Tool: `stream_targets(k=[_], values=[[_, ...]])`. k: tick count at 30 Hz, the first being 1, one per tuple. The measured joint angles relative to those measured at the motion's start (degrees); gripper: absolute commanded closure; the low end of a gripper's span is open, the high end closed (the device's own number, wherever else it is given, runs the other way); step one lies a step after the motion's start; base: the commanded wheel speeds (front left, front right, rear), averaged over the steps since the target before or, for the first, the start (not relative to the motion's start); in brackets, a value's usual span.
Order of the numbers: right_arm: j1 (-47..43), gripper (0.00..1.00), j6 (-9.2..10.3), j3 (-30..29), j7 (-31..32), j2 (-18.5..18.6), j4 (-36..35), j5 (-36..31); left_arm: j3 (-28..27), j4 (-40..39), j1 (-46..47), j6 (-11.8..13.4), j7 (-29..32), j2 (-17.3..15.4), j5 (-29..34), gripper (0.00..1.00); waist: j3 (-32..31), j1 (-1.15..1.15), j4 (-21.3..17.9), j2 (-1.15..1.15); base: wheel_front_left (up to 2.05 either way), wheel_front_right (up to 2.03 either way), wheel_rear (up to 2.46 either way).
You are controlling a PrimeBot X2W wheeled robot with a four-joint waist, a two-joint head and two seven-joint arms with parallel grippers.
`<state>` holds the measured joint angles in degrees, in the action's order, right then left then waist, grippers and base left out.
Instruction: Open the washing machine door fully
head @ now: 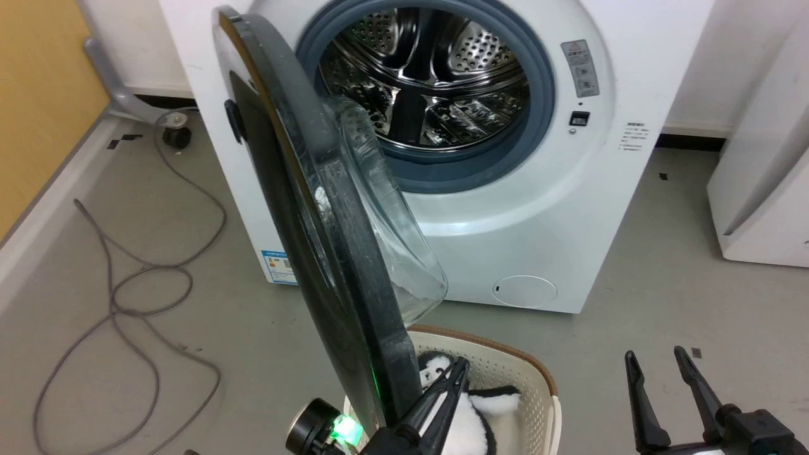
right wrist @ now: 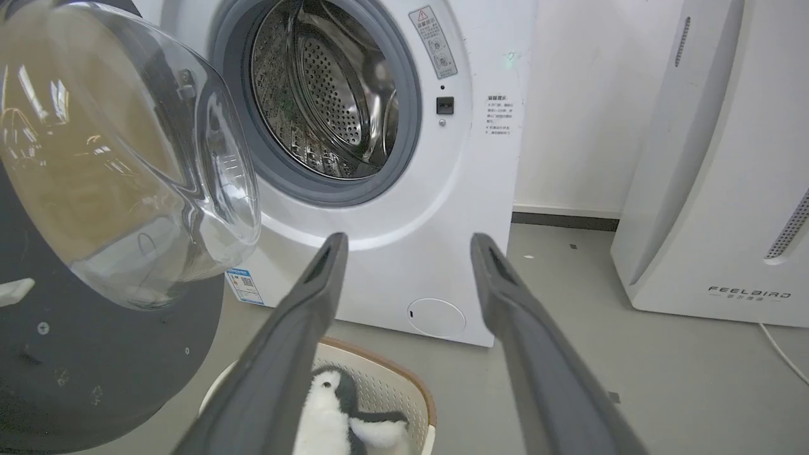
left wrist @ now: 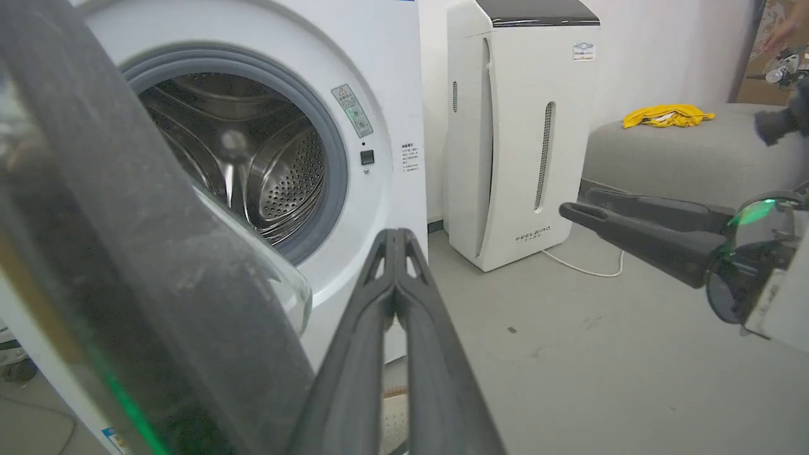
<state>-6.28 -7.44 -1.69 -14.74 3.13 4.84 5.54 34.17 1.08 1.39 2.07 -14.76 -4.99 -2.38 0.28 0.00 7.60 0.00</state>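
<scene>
Item: washing machine door, swung out roughly square to the washing machine, near the basket. My left pincer, fingers pressed together, reaches up along the door's inner rim, presumably to push it wider; contact uncertain. My right pincer, fingers apart and empty, hovers low, well clear.

— What's on the floor up front?
— A cream basket with a brown rim, and a black-and-white stuffed penguin lying in it.
— And off to the left?
— Grey cables looping over the grey floor, a small black wheel near the wall, and a yellow panel.
— The right?
— A tall white unit marked FEELBIRD, with a white cord by its base. Past it is a grey couch with a yellow cloth on top.
</scene>
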Motion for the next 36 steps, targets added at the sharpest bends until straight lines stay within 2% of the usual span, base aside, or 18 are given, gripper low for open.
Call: stream_targets(k=[7,17,26,36], values=[[0.0,0.0,0.0,0.1,0.0,0.0,0.3,-0.1,-1.8,2.3,-0.1,-0.2,0.0,0.2,-0.3,1.0,0.2,0.0,2.2,0.0,0.0,0.0,0.0],[0.1,0.0,0.0,0.6,0.0,0.0,0.3,0.0,-2.6,1.5,-0.3,-0.8,0.0,0.5,-0.2,1.0,0.5,0.0,6.5,0.0,0.0,0.0,0.0],[0.2,0.0,0.0,1.1,0.0,0.0,0.2,0.1,-2.8,0.8,-1.0,-1.7,0.0,0.0,0.3,1.0,0.7,0.0,10.9,0.0,0.0,0.0,0.0],[0.7,0.0,0.0,1.1,0.0,-0.1,0.2,0.3,-4.7,0.2,-1.3,-1.5,0.0,-1.5,0.7,1.0,1.6,0.0,16.9,0.0,0.0,0.0,0.0]])
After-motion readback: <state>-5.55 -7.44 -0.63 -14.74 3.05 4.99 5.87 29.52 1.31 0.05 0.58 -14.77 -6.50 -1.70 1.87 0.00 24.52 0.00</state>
